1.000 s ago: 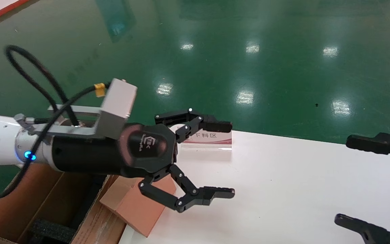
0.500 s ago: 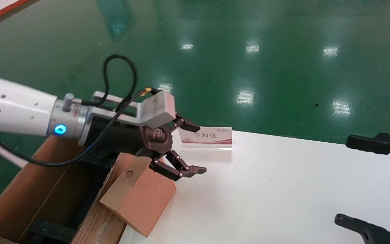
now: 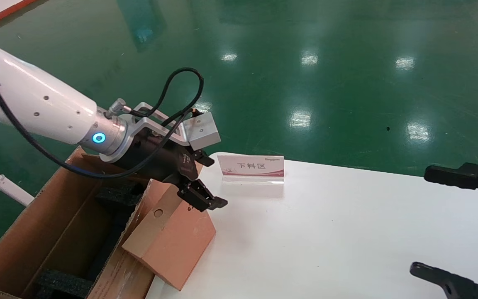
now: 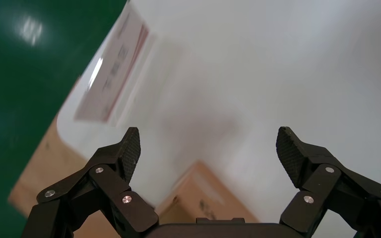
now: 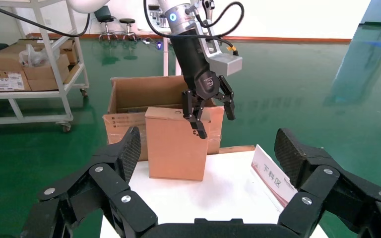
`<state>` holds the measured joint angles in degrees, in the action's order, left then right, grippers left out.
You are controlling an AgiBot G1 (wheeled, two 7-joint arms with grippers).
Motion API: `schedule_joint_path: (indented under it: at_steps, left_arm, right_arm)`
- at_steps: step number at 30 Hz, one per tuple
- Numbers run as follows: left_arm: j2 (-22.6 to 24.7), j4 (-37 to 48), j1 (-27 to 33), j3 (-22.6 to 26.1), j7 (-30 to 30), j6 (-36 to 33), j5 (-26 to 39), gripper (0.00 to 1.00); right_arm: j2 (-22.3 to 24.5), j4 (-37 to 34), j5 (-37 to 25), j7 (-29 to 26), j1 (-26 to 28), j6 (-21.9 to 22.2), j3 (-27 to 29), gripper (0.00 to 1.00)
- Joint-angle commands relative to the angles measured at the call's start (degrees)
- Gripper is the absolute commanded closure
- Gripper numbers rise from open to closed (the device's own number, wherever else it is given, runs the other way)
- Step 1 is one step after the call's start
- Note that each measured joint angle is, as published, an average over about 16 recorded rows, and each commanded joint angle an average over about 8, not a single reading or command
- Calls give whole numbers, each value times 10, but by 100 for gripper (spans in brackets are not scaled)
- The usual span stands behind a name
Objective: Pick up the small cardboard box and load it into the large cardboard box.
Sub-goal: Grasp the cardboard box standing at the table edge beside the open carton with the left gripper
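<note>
The small cardboard box (image 3: 172,241) stands upright on its narrow side at the table's left edge, against the large cardboard box (image 3: 52,232), which sits lower on the left with black foam (image 3: 62,282) inside. My left gripper (image 3: 213,182) is open and angled down at the small box's upper far corner, one finger on each side of it. That corner shows between the jaws in the left wrist view (image 4: 203,198). The right wrist view shows the small box (image 5: 171,148), the large box (image 5: 134,96) and the left gripper (image 5: 216,123). My right gripper (image 3: 419,220) is open and empty at the table's right.
A small white and red sign (image 3: 252,168) stands on the white table (image 3: 326,241) near its far edge, just right of the left gripper. A shelf cart (image 5: 30,64) with cartons stands beyond the large box. Green floor surrounds the table.
My left gripper has swung back to the left and down, from over the table to the small box's upper corner, still open. The small box and right arm have not moved.
</note>
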<state>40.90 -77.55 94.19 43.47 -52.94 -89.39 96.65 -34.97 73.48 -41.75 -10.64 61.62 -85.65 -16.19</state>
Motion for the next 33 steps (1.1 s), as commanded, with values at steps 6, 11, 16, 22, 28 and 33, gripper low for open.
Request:
schedule_joint_path:
  at_steps: [6, 11, 16, 22, 28, 33]
  left_arm:
    - [14, -1, 45, 70, -77, -5, 45, 0]
    - [20, -1, 77, 123, -117, -7, 53, 0]
    - [22, -1, 106, 179, -156, -9, 53, 0]
    - [26, 0, 140, 246, -199, -9, 51, 0]
    - [34, 0, 165, 310, -231, -7, 37, 0]
    - [38, -1, 184, 355, -253, -4, 27, 0]
  right_arm:
    - [0, 0, 0, 0, 0, 0, 0, 0]
    - [0, 0, 0, 0, 0, 0, -1, 0]
    - [0, 0, 0, 0, 0, 0, -1, 0]
    - [0, 0, 1, 0, 0, 0, -1, 0]
    - [0, 0, 1, 1, 0, 1, -1, 0]
    - [1, 0, 1, 1, 0, 1, -1, 0]
